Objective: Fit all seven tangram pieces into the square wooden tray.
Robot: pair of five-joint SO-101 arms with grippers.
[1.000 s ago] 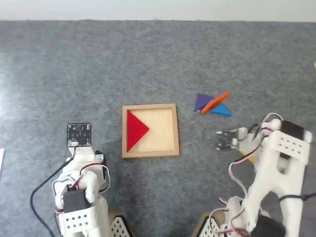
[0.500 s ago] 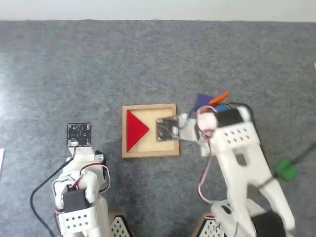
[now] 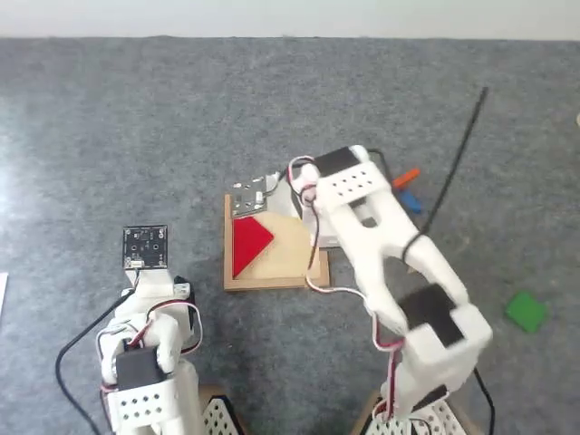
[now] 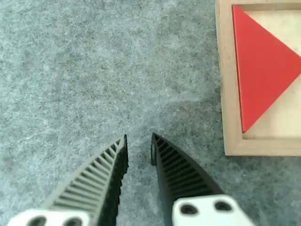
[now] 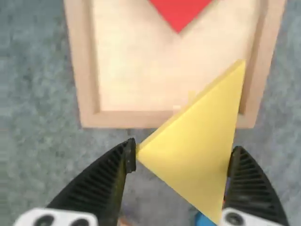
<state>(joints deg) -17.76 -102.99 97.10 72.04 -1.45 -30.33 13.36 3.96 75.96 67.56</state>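
A grey felt worktop seen from above, with a square wooden tray near its middle and a robot arm at each near corner.

One piece is seated: a large red triangle lies flat in the tray, its long side against the tray's left edge and its point aimed at the centre. The rest of the tray floor is bare wood.

A second piece is on its way. The right gripper has its jaws clamped on a large yellow triangle, held above the tray edge opposite the red one, partly over the tray and partly over the felt. It is not set down.

Outside the tray, toward the worktop's right edge, lie an orange piece and a blue piece close together, both partly behind the arm. A green piece sits well apart, nearer the near right corner.

The left gripper sits low over the felt just off the tray's left edge, jaws nearly together and gripping nothing.

By this count the task is at an early stage: one of seven placed, one in hand.
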